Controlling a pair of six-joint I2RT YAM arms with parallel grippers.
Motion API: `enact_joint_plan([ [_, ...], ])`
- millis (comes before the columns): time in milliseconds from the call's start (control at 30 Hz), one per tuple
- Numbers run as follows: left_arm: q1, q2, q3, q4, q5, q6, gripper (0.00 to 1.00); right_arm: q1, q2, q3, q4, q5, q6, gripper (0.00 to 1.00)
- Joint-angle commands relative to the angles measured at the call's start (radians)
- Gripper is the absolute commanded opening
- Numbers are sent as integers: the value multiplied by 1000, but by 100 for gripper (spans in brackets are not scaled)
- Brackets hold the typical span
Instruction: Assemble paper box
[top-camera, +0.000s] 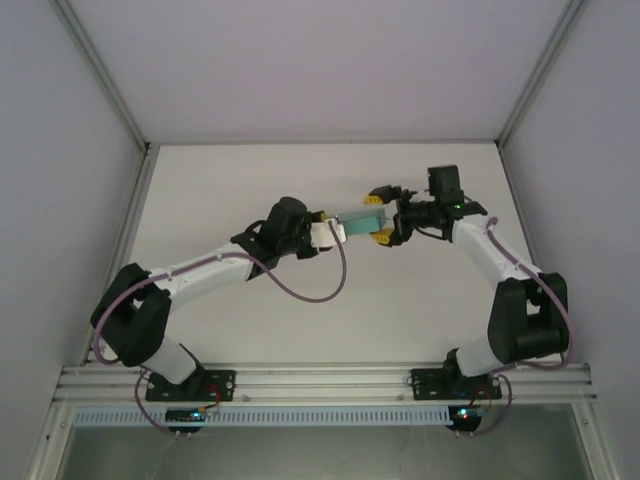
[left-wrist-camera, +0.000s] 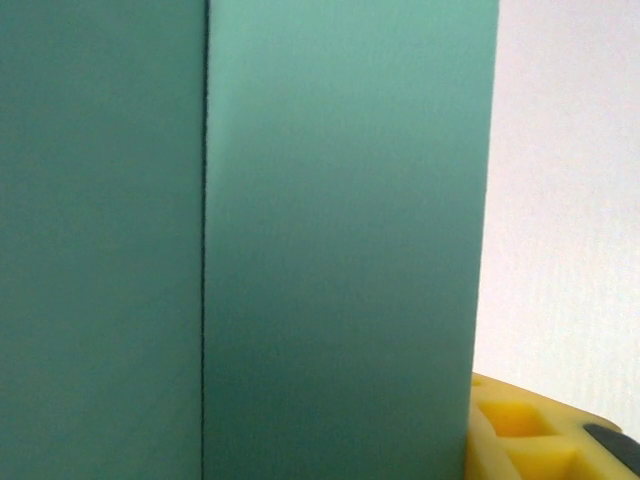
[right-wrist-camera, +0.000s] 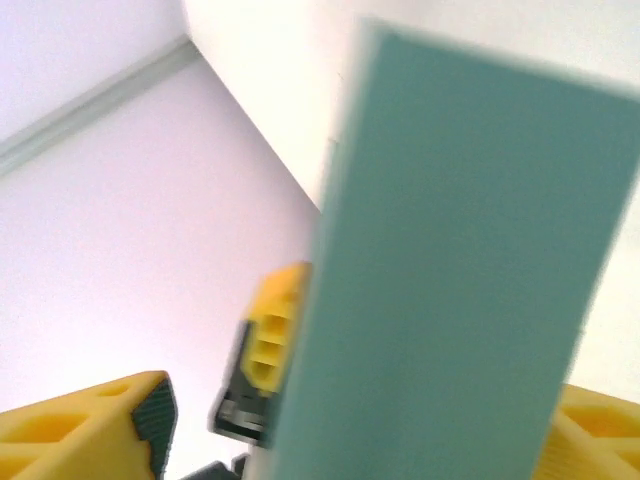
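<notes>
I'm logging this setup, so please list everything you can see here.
box: one, teal, mid-table between the grippers
table: one, white, under the arms
walls: three, pale lilac, around the table
cables: two, purple, one along each arm
left gripper: one, yellow fingers, closed on one end of the box
right gripper: one, yellow fingers, open, astride the other end

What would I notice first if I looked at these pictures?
A teal box at the middle of the white table. The left gripper holds one end, and the right gripper has its yellow fingers spread wide around the other. From the wrist cameras, the box looks like a big green wall.
</notes>
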Motion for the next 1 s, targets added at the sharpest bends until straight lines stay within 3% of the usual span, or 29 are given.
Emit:
enact_joint_plan([
  [0, 15, -40, 68, -172, 38, 22, 27, -85, -53, 21, 47, 108, -168, 99],
  [100, 40, -36, 98, -317, 74, 36, 29, -122, -105, 67, -17, 238, -476, 99],
  [133, 53, -30, 115, -393, 116, 50, 35, -128, -125, 88, -69, 308, -611, 99],
  [233, 95, 12, 189, -593, 266, 103, 34, -131, -197, 83, -91, 412, -965, 99],
  [300, 111, 54, 247, -668, 262, 62, 32, -136, -259, -3, 11, 370, -1082, 100],
  [400, 124, 119, 314, -761, 249, 31, 33, -140, -339, -130, 171, 146, -1313, 99],
  [433, 125, 140, 333, -784, 247, 28, 33, -125, -353, -129, 143, 127, -1374, 99],
  [600, 125, 230, 380, -862, 264, 25, 34, 18, -301, -4, -208, 264, -1662, 97],
  [800, 127, 298, 402, -833, 286, 14, 34, 188, -147, 87, -400, 456, -1759, 80],
  [967, 129, 349, 432, -863, 271, 14, 34, 242, 14, 182, -493, 509, -1774, 77],
])
